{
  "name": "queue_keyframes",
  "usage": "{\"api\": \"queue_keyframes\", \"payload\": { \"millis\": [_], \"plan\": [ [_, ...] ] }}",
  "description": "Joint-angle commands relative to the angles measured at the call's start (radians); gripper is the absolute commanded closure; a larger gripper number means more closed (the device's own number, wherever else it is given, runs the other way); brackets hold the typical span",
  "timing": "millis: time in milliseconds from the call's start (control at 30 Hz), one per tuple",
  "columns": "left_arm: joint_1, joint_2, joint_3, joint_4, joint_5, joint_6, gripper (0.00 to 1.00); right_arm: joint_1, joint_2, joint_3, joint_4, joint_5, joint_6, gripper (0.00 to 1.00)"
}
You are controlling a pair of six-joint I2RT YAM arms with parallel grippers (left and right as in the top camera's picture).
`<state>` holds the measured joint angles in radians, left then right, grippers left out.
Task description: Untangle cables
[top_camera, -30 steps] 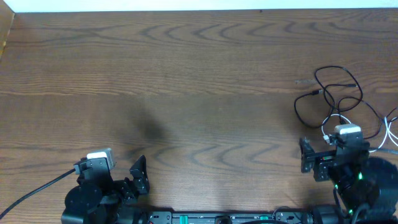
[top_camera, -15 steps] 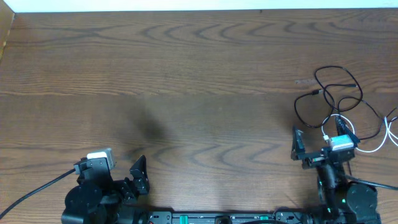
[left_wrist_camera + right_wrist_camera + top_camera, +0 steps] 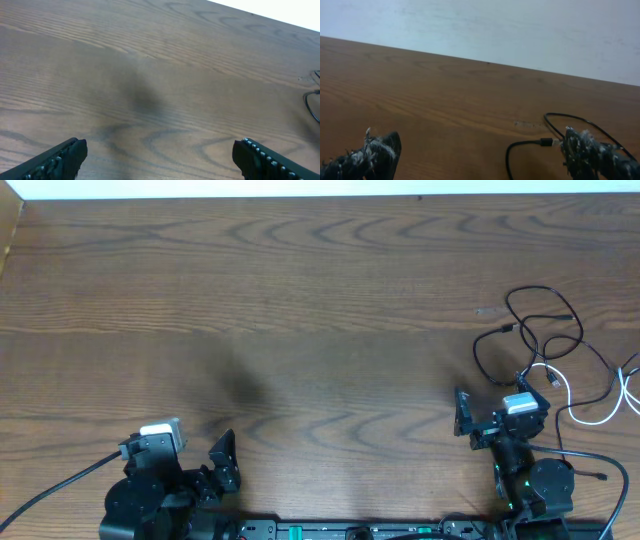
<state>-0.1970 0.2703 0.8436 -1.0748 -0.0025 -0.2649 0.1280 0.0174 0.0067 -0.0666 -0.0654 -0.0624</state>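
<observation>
Cables lie tangled near the bench's (image 3: 300,300) right edge: black cables (image 3: 545,289) in loose loops, crossing a white cable (image 3: 590,421) closer to that edge. Right jaws stand spread wide just in front of the tangle. Left jaws, also spread wide, sit near the front left corner, well apart from the cables.

**A brown wooden worktop under a pale wall**

We see a wide worktop (image 3: 300,300) of brown wood with wavy grain, evenly lit. A faint dark patch (image 3: 240,390) mottles its left-centre. Along its far edge we find a plain whitish wall (image 3: 520,30).
</observation>
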Motion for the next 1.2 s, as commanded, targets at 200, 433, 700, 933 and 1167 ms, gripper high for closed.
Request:
{"api": "queue_keyframes", "payload": {
  "millis": [200,433,700,933,1167],
  "plan": [
    [0.005,-0.005,-0.002,-0.002,-0.005,0.002,0.03,0.003,-0.002,-0.001,-0.005,0.007,-0.003,0.01],
    [0.005,-0.005,-0.002,-0.002,-0.005,0.002,0.03,0.003,-0.002,-0.001,-0.005,0.007,-0.003,0.01],
    [0.005,-0.005,-0.002,-0.002,-0.005,0.002,0.03,0.003,-0.002,-0.001,-0.005,0.007,-0.003,0.01],
    [0.005,-0.006,-0.002,-0.002,-0.006,0.002,0.03,0.003,-0.002,-0.001,-0.005,0.007,-0.002,0.01],
    [0.092,-0.014,-0.05,0.067,-0.029,0.011,0.02,0.003,-0.002,-0.001,-0.005,0.007,-0.003,0.01]
  ]
}}
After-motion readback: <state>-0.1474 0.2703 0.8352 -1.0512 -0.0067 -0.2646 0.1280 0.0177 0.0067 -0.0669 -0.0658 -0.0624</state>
